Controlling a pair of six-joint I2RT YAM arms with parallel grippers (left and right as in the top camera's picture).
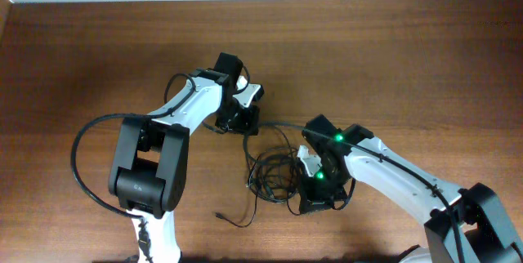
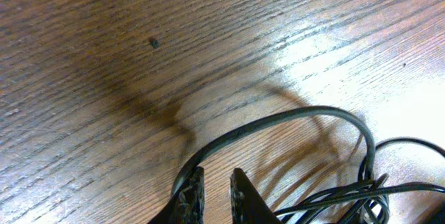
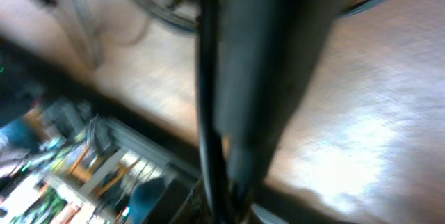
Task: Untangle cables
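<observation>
Two robot arms reach over one brown wooden table [image 1: 73,42], each ending in one gripper. One tangle of thin black cables [image 1: 274,171] lies just below the middle of the overhead frame, between the two grippers; the cords overlap too much to count. One loose strand [image 1: 233,219] trails from it toward the lower left and ends in a small plug.

The left gripper [image 1: 245,122] sits at the tangle's upper left. In its wrist view the left gripper [image 2: 215,196] has fingers [image 2: 189,195] nearly together, with a thin gap, and one cord [image 2: 306,116] arcs away from beside them. Whether it is pinched cannot be told.

The right gripper [image 1: 315,193] is at the tangle's right edge. Its wrist view is blurred, so its jaws cannot be judged.

The table's far edge runs along the top of the frame, well apart from the tangle, with wide wood above and to the left.
</observation>
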